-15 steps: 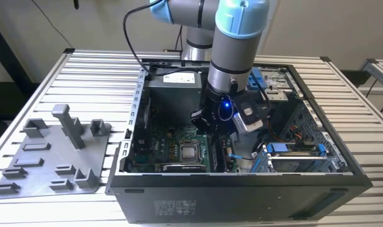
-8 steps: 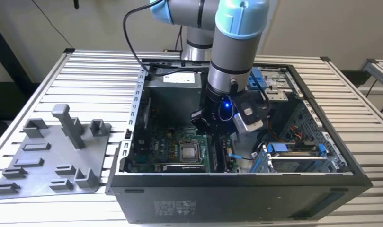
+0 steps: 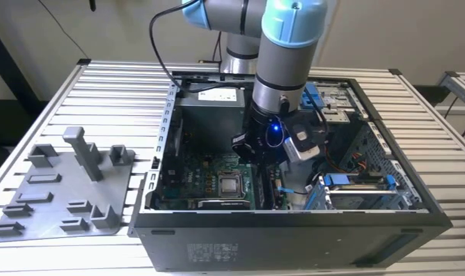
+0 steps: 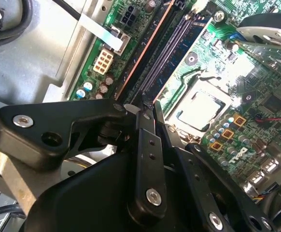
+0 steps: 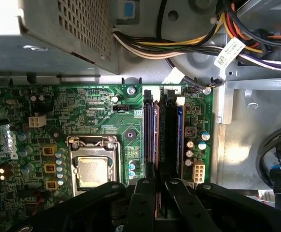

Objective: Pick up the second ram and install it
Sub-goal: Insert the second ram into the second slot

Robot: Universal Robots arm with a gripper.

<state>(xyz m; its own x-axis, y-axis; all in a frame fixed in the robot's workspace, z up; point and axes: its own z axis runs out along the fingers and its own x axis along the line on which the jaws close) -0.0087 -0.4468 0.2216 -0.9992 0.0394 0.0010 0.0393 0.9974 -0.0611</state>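
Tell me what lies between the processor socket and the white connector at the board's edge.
The long memory slots run between the processor socket and that white connector, seen in the first wrist view.

arm [image 3: 282,69]: 1 | computer case [image 3: 294,241]: 1 | green board [image 5: 97,111]: 1 | processor socket [image 5: 92,169]: 1 | long memory slots [image 5: 150,130]: 4 | grey holder plate [image 3: 64,195]: 1 | power supply box [image 5: 53,34]: 1

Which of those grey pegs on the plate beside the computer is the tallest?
The one slim post toward the back of the grey plate; it rises well above the squat blocks around it.
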